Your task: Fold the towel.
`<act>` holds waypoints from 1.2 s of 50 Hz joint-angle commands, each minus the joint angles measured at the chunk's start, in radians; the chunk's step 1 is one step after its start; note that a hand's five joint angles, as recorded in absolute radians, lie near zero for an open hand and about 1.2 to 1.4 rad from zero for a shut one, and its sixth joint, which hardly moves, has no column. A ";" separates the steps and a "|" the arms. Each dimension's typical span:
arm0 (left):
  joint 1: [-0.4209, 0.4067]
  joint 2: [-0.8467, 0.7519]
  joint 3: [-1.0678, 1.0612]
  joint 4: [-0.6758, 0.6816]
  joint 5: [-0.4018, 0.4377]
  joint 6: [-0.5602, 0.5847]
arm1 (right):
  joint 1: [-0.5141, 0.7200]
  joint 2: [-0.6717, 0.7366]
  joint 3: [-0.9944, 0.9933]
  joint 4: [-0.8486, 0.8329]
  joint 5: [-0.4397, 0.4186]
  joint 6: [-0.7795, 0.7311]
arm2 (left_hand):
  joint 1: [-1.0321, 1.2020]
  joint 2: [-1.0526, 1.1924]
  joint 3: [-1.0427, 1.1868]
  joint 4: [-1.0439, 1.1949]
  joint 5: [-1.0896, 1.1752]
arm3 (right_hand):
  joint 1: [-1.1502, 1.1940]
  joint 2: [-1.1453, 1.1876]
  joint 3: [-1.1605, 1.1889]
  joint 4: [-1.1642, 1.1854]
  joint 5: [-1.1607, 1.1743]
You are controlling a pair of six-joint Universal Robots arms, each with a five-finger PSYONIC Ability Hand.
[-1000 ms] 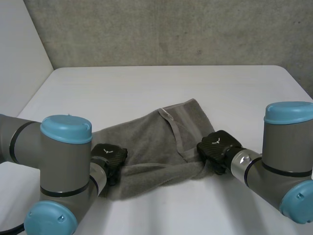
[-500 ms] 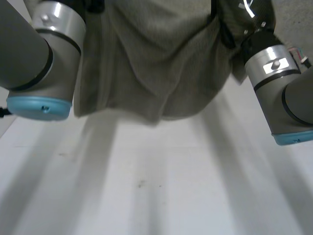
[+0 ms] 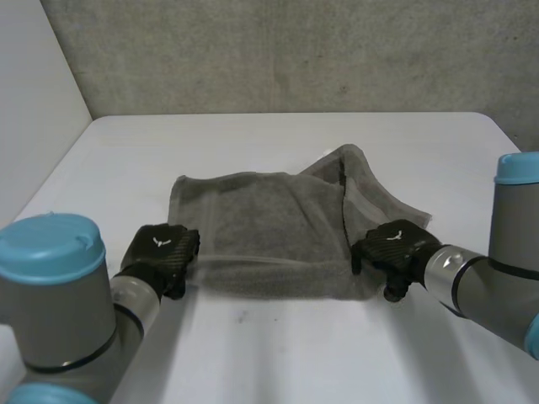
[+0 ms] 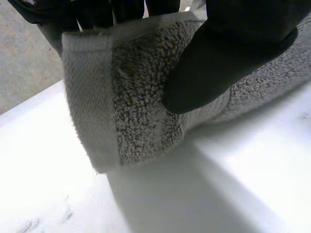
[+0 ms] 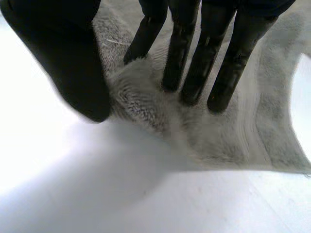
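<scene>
1. The towel (image 3: 261, 231) is laid on the middle of the table (image 3: 278, 362), roughly squared, with its far right part rumpled.
2. Its near left corner is pinched between the thumb and fingers of the left hand (image 3: 160, 252).
3. Its near right corner is being let go by the right hand (image 3: 392, 246), with its fingers (image 5: 194, 63) still on the cloth.
4. One fold is judged nearly laid; smoothing and further folds are left.
5. No writing can be read.
</scene>
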 commanded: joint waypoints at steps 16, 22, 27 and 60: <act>0.017 0.301 0.023 0.006 0.000 0.001 | -0.132 -0.158 0.051 -0.075 -0.002 0.303 | 0.204 0.178 0.180 0.179 0.191 | -0.621 -0.517 -0.537 -0.538 -0.551; 0.037 0.307 0.032 0.006 0.000 0.003 | -0.135 -0.156 0.036 -0.078 -0.005 0.383 | 0.204 0.178 0.180 0.179 0.191 | -0.621 -0.517 -0.537 -0.538 -0.551; 0.050 0.307 0.061 0.006 0.000 0.001 | -0.125 -0.108 0.048 -0.078 -0.012 0.411 | 0.204 0.178 0.180 0.179 0.191 | -0.617 -0.513 -0.533 -0.533 -0.547; 0.004 0.304 0.342 -0.011 -0.009 -0.017 | 0.168 0.198 -0.061 -0.348 -0.048 0.601 | 0.204 0.178 0.180 0.179 0.191 | -0.393 -0.290 -0.310 -0.310 -0.324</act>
